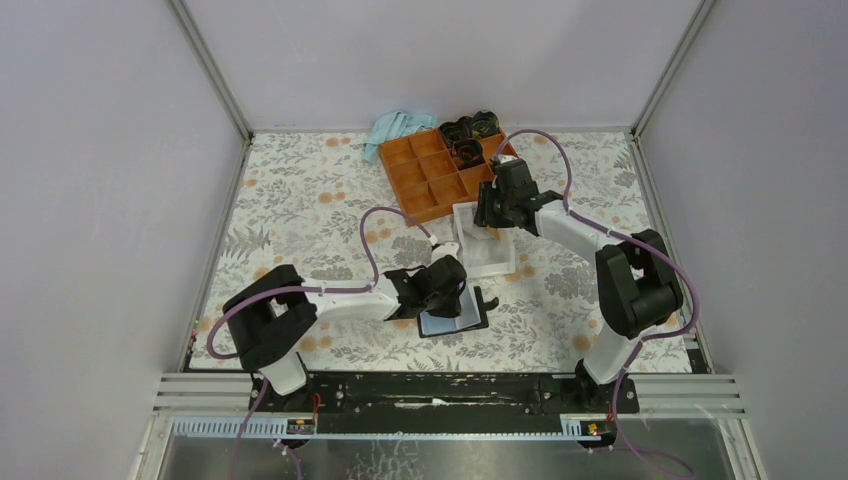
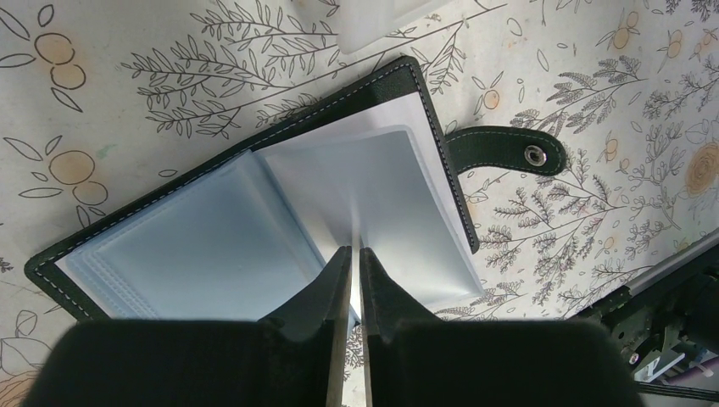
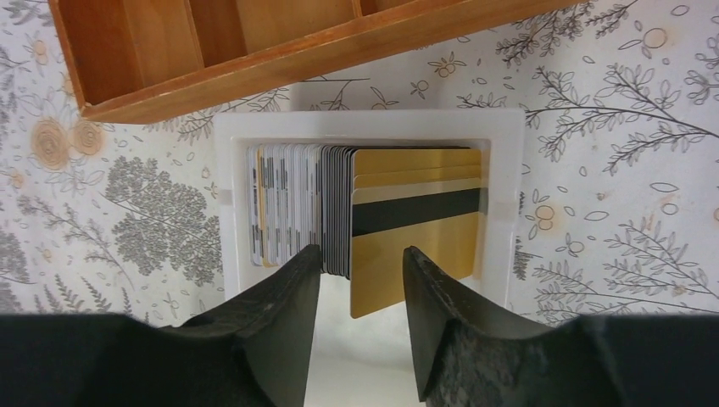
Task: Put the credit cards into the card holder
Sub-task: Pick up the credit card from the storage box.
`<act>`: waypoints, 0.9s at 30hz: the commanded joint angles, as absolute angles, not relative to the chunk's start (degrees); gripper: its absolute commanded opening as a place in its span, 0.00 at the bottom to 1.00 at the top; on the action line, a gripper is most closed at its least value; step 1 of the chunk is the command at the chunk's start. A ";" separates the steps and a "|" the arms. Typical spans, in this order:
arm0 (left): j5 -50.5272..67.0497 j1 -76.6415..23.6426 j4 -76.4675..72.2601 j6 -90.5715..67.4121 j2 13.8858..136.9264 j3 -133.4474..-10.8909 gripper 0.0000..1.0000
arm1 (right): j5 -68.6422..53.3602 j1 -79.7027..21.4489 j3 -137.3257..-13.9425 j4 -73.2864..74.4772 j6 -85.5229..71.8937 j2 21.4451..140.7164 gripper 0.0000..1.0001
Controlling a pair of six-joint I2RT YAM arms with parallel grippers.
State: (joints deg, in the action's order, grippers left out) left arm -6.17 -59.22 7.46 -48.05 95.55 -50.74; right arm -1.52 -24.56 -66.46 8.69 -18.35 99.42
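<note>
While left gripper point(image 2: 354, 252) pinches a card holder point(image 2: 195, 229) sleeve, right gripper point(image 3: 363, 254) hangs parted above credit cards point(image 3: 415, 233) in white box point(image 3: 504, 170).

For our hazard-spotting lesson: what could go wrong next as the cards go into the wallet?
1. The right gripper straddles several tightly packed cards in the white box; closing might lift more than one.
2. The left gripper pinches only one thin sleeve of the wallet; that sleeve could slip free and the pocket close.

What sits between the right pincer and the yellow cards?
Nothing visible. The open right pincer straddles the near edge of the thin yellow-orange plastic cards, which stand in the white open-topped rectangular box.
</note>
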 commanded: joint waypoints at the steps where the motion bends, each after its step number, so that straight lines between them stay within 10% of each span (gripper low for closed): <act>1: -5.96 -59.59 4.40 -47.55 96.27 -51.71 0.14 | -4.66 -23.68 -65.84 6.57 -20.07 99.50 0.46; 27: -6.12 -59.99 3.87 -47.55 97.37 -52.22 0.14 | -2.74 -23.11 -64.91 8.04 -20.13 92.84 0.22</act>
